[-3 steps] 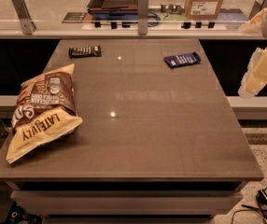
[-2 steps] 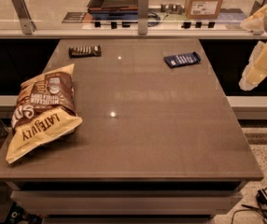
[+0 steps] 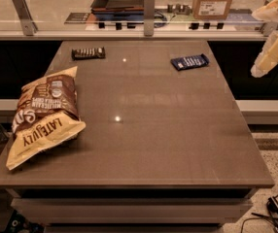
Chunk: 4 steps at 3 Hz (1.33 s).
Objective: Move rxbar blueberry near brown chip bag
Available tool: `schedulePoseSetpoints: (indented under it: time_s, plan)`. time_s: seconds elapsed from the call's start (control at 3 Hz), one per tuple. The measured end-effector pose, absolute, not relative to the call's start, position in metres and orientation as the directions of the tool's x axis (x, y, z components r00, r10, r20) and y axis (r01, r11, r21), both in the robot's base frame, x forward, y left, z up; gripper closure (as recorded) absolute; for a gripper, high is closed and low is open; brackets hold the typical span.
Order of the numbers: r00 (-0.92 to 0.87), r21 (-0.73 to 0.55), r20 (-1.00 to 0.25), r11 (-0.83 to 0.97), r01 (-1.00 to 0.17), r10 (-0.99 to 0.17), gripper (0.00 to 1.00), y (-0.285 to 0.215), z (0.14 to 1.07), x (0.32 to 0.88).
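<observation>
The gripper, at the frame's right edge, is at about the same height as a second ago; whether it is spread or closed I cannot tell. The rxbar blueberry, a small dark-blue bar with pale lettering, lies flat on the upper right of the table, unmoved. It is well apart from the brown chip bag at left.

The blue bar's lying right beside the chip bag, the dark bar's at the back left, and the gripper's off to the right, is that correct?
No. The camera view shows the blue bar at the table's back right, far from the chip bag at the front left. The dark bar is at the back left and the gripper off to the right.
</observation>
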State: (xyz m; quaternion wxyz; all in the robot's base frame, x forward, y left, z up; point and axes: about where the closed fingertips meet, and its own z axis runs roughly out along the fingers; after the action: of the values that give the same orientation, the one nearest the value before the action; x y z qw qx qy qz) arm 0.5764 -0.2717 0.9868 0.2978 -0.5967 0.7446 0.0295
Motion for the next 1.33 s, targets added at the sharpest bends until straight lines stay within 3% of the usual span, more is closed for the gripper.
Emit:
schedulePoseSetpoints:
  time_s: [0.67,1.33]
  plan:
    - [-0.081,-0.344,-0.585,0.337,-0.876,-0.807,0.0,-0.285,0.966,0.637]
    - [-0.211,-0.264,-0.603,0.442,-0.857,-0.769,0.0,-0.285,0.931,0.677]
